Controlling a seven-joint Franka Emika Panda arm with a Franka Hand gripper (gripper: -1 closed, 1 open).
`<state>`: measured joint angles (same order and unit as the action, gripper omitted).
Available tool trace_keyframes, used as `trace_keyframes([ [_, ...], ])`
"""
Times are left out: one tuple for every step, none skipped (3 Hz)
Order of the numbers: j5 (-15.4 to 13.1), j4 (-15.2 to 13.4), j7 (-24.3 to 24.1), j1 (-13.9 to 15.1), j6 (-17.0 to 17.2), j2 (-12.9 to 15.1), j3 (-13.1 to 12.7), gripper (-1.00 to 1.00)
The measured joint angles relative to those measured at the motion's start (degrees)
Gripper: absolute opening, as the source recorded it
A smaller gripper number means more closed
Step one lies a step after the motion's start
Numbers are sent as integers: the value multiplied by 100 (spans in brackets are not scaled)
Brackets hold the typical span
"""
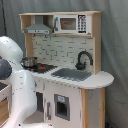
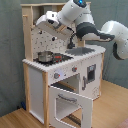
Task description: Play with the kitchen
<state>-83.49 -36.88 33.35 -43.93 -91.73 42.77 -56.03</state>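
The kitchen (image 1: 75, 85) is a toy of pale wood and white panels. In the first exterior view I see its hood (image 1: 37, 30), microwave (image 1: 70, 23), black faucet (image 1: 82, 59), grey sink (image 1: 72, 74) and stovetop (image 1: 44, 67) with a metal pot (image 1: 29, 61). The white arm (image 1: 12, 80) fills the first exterior view's left foreground, and the gripper is hidden there. In the second exterior view the arm reaches over the counter, and the gripper (image 2: 44, 21) is up by the hood, above the pot (image 2: 45, 56). The oven door (image 2: 70, 100) hangs open.
A grey curtain (image 1: 115, 45) hangs behind the kitchen. The floor (image 2: 15, 117) is wooden. In the second exterior view the open oven door juts out low in front of the kitchen.
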Motion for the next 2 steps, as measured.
trace_keyframes([
  [-299,-17,-512,-128,-15,0,0,100],
  [-692,-47,-998,-231,-15,1,2,100],
])
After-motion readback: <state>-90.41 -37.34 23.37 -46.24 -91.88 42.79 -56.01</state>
